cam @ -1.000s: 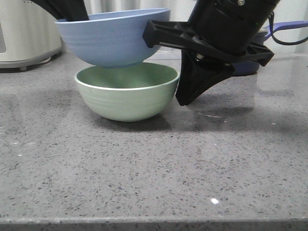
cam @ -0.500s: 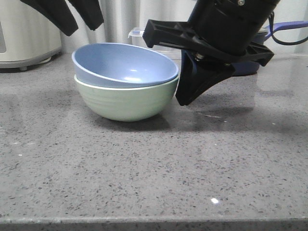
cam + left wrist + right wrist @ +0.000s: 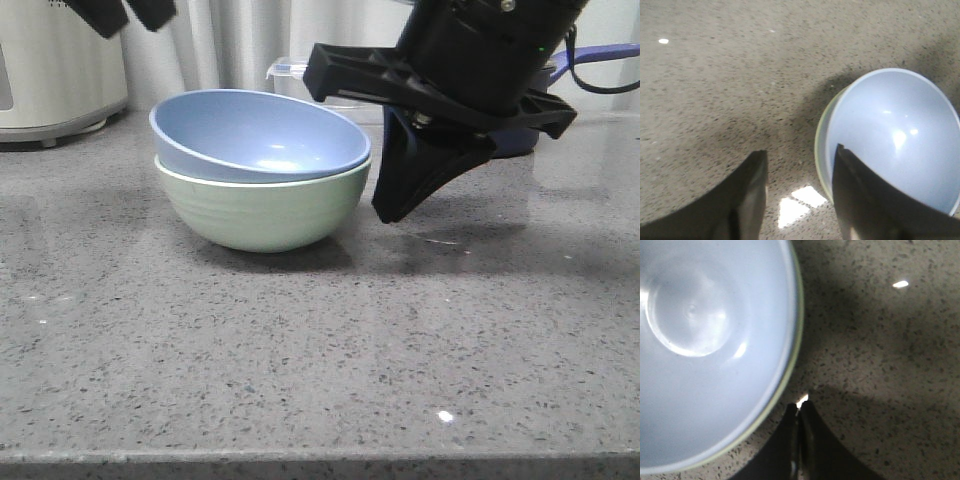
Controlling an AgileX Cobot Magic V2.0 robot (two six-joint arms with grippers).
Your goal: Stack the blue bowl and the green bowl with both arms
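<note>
The blue bowl (image 3: 255, 135) sits nested inside the green bowl (image 3: 262, 210) on the grey counter, tipped a little so its left rim rides higher. My left gripper (image 3: 125, 12) hangs open high above the bowls' left side, holding nothing. In the left wrist view its gripper (image 3: 800, 150) frames bare counter, with the blue bowl (image 3: 895, 135) and the green rim (image 3: 820, 150) beside one finger. My right gripper (image 3: 390, 207) is shut and empty, just right of the green bowl, apart from it. Its closed tips (image 3: 799, 406) point at the counter beside the blue bowl (image 3: 705, 340).
A white appliance (image 3: 50, 70) stands at the back left. Behind the bowls is a clear container (image 3: 290, 72). A dark navy saucepan (image 3: 522, 138) with a blue handle (image 3: 600, 52) sits behind the right arm. The counter's front edge (image 3: 320, 458) runs along the bottom.
A second ago the left gripper held the blue bowl above the green bowl. It let go, the bowl settled inside, and the open gripper rose. The right arm shifted slightly right.
</note>
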